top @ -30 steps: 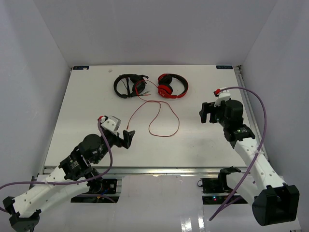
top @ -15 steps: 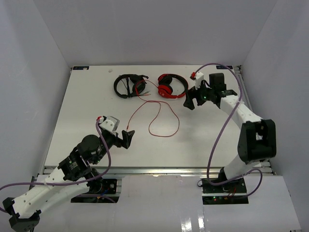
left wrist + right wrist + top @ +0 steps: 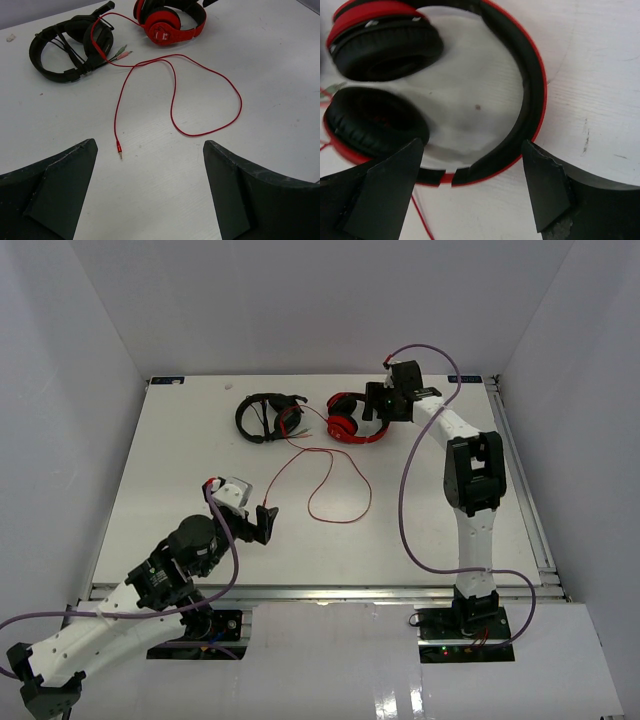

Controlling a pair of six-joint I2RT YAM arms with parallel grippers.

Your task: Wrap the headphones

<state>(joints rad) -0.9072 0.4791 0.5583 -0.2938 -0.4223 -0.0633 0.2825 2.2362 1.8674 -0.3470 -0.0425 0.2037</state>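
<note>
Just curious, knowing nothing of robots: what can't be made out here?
Top view: the right pincer covers part of the red headphones; contact can't be judged.
Right wrist view: frame edges crop the headphones and most of the cable.
Left wrist view: top edge crops the headband.

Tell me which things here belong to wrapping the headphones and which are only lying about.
For the job:
- red headphones
- red cable
- right gripper, open, at the red headphones
- left gripper, open

Lying about:
- black headphones
</note>
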